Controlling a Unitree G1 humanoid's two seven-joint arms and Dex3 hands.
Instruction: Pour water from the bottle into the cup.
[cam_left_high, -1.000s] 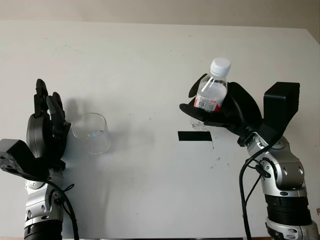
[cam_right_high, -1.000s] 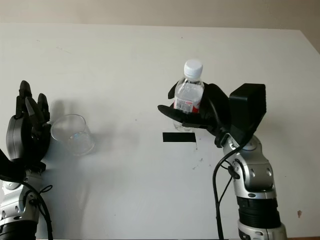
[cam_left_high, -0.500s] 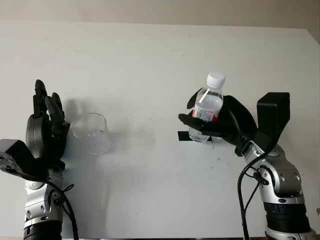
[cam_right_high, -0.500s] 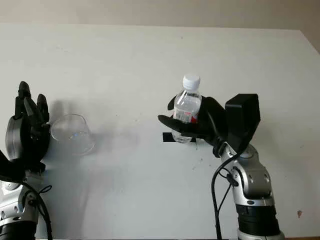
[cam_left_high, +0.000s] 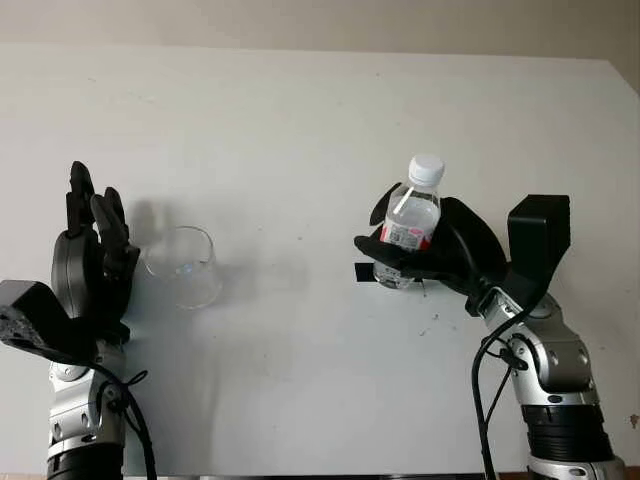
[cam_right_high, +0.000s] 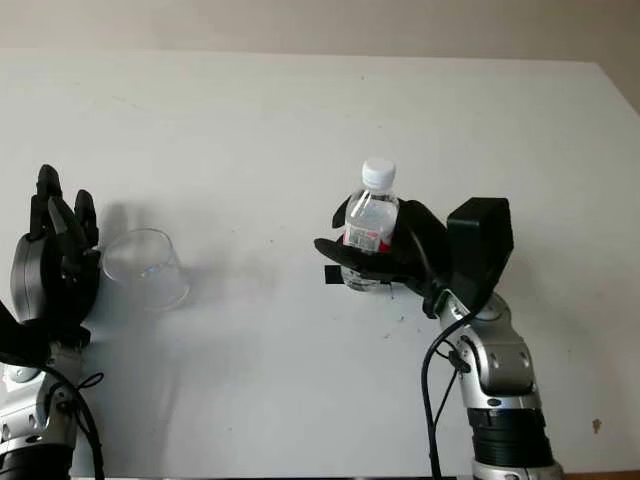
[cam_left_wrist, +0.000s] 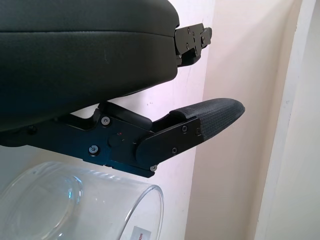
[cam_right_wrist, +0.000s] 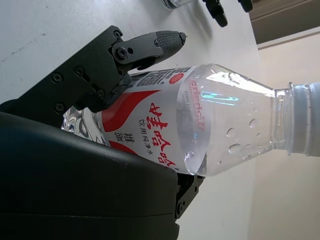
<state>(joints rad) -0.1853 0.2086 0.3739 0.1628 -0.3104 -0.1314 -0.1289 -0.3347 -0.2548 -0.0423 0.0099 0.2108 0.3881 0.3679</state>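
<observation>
The right hand (cam_left_high: 440, 255) has its black fingers (cam_right_wrist: 150, 42) curled around the red-labelled middle of a small clear plastic water bottle with a white screw cap (cam_left_high: 411, 222), which stands nearly upright with its base at or just above the white table (cam_left_high: 300, 110), over a strip of black tape (cam_left_high: 362, 272); whether the base touches the table cannot be told. The cap is on, so pouring cannot start as things stand, and tipping the bottle now would yield nothing. The wide, clear, empty plastic cup (cam_left_high: 183, 264) stands well apart from those fingers, just beside the left hand (cam_left_high: 92, 265), which is open and holds nothing; in the left wrist view one fingertip (cam_left_wrist: 215, 112) hangs near the cup's rim without touching it. The likely troubles: the bottle wall is thin and smooth, so a hard squeeze could buckle it or push water out once it is uncapped, and a loose hold could let it slide through the fingers when tilted. The cup is light and unheld, so a stream landing on its rim, or a brush from the left hand, could tip it or shove it.
</observation>
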